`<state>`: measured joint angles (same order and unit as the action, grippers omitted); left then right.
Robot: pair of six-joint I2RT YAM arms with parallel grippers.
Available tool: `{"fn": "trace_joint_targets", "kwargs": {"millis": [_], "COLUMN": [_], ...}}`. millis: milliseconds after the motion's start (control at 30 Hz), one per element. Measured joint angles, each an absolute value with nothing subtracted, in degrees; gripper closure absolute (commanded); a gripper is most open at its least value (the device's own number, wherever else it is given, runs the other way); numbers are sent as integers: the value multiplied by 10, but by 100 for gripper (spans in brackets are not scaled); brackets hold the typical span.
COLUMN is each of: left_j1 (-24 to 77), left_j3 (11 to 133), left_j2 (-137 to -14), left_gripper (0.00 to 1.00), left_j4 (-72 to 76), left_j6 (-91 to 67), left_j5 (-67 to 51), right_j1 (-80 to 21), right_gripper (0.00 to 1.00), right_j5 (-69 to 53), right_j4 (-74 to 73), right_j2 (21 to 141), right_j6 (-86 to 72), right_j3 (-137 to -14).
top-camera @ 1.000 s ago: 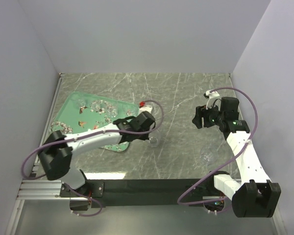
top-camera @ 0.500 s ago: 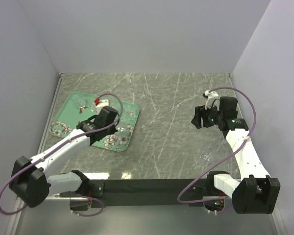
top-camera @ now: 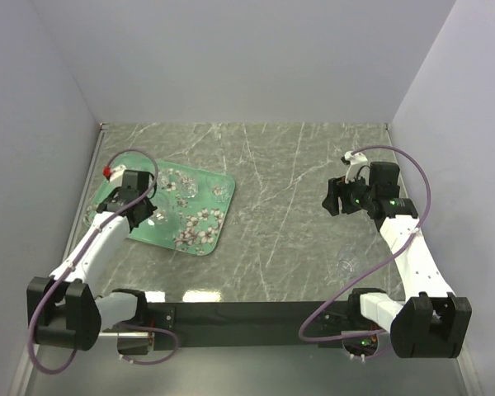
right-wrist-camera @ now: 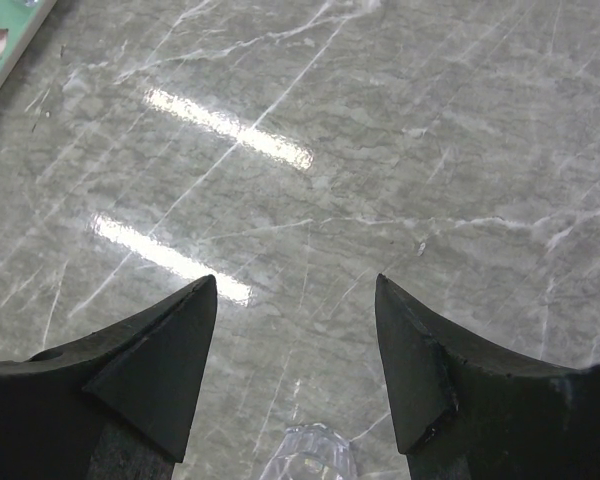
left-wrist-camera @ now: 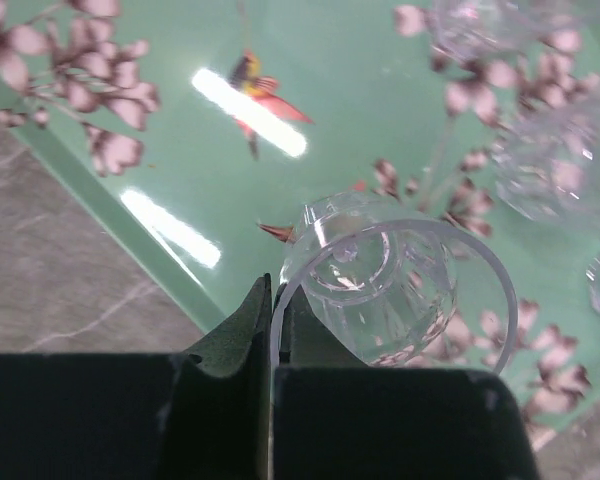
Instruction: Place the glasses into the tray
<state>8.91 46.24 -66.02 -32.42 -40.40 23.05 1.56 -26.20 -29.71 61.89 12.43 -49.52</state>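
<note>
Over the tray (left-wrist-camera: 360, 130), near its middle, the left gripper (left-wrist-camera: 272, 300) pinches a glass (left-wrist-camera: 380, 285) by its rim, tilted, seemingly for lowering. Meanwhile the right gripper (right-wrist-camera: 295, 285) gapes over the tabletop (right-wrist-camera: 380, 130), near a loose glass (right-wrist-camera: 310, 465).

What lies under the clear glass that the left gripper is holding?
The mint-green blossom-printed tray lies under the small clear drinking glass pinched at its rim by the left gripper. Other clear glasses stand on it nearby. The gripper's black body hides whether glass touches tray.

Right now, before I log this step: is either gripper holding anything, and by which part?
The left gripper pinches a glass by its rim, over the tray. The right gripper is open, empty.
</note>
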Motion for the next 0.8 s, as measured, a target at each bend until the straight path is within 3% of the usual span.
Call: {"fn": "trace_joint_targets", "kwargs": {"millis": [600,800], "left_j1": [-117,-151], "left_j3": [547,579], "left_j2": [-807,-845], "left_gripper": [100,92], "left_j4": [-324,-326], "left_j6": [-377,-355], "left_j5": [208,200], "right_j1": [18,19], "right_gripper": [29,29], "right_j5": [-260,-260], "right_j4": [-296,-297], "right_j2": [621,629], "right_j6": [124,127], "right_j3": [-495,-500]}}
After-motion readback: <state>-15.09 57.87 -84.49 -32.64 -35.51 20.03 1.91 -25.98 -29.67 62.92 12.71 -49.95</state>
